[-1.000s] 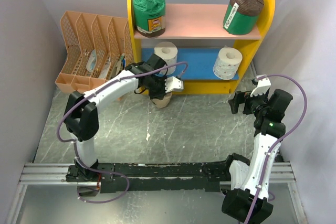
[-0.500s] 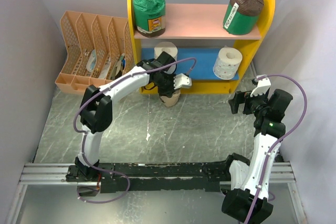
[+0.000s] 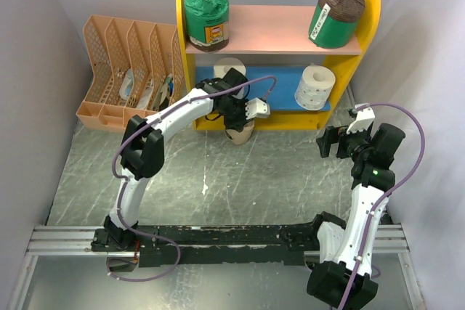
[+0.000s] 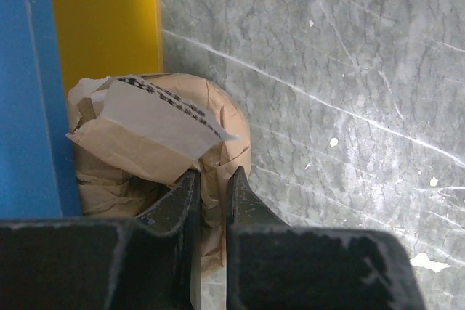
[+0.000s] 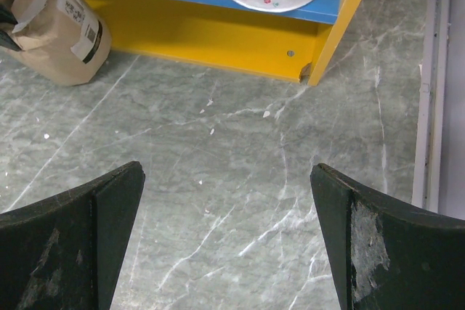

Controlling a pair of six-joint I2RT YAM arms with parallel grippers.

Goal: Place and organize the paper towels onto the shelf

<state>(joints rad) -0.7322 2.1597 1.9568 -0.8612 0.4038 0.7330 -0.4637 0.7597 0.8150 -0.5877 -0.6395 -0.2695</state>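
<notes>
The shelf (image 3: 367, 5) has yellow sides, a pink upper board (image 3: 276, 30) and a blue lower board (image 3: 280, 81). Two green-wrapped brown rolls (image 3: 206, 14) (image 3: 334, 16) stand on the pink board. A white roll (image 3: 314, 86) stands on the blue board at the right, and another white roll (image 3: 231, 68) at the left is half hidden behind my left arm. My left gripper (image 3: 243, 117) (image 4: 213, 179) is shut on the paper of the tan-brown roll (image 3: 240, 136) (image 4: 145, 150), low against the shelf's yellow front (image 5: 203, 38). The roll also shows in the right wrist view (image 5: 62, 30). My right gripper (image 3: 330, 141) (image 5: 227, 172) is open and empty over the table.
A peach slotted file organizer (image 3: 127, 70) with papers in it stands left of the shelf. Grey walls close in both sides. The arms' base rail (image 3: 218, 237) runs along the near edge. The marbled table (image 5: 240, 143) lies in front of the shelf.
My left gripper has carried the tan-brown roll to the right and closer to the shelf's front. The right arm has not moved.
</notes>
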